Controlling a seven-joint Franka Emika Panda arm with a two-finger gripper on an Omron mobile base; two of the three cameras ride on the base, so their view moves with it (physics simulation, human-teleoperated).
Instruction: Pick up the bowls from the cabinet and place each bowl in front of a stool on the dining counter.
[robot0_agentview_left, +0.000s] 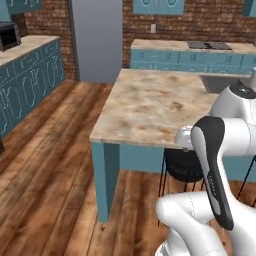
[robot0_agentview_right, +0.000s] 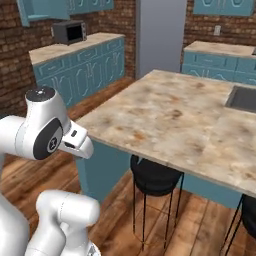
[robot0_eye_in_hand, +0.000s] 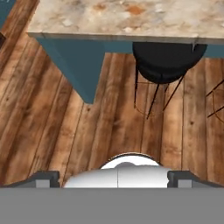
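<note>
The bowls are out of view. Teal wall cabinets (robot0_agentview_right: 42, 11) hang high on the brick wall, and I cannot tell what is inside them. The dining counter (robot0_agentview_left: 150, 105) (robot0_agentview_right: 165, 115) (robot0_eye_in_hand: 122, 17) is a bare marbled beige slab with a dark inset sink (robot0_agentview_right: 245, 97). A black stool (robot0_agentview_left: 182, 162) (robot0_agentview_right: 152, 177) (robot0_eye_in_hand: 166, 61) is tucked under its near edge. My gripper (robot0_eye_in_hand: 116, 177) points down at the wooden floor in front of that stool. It is open, with nothing between its fingertips (robot0_eye_in_hand: 43, 177).
A second stool (robot0_agentview_right: 247, 210) stands further right under the counter. Teal base cabinets with a microwave (robot0_agentview_right: 70, 32) line the left wall. A tall grey door (robot0_agentview_left: 97, 40) stands at the back. Wooden floor (robot0_agentview_left: 45, 165) lies left of the counter's teal leg (robot0_agentview_left: 104, 180).
</note>
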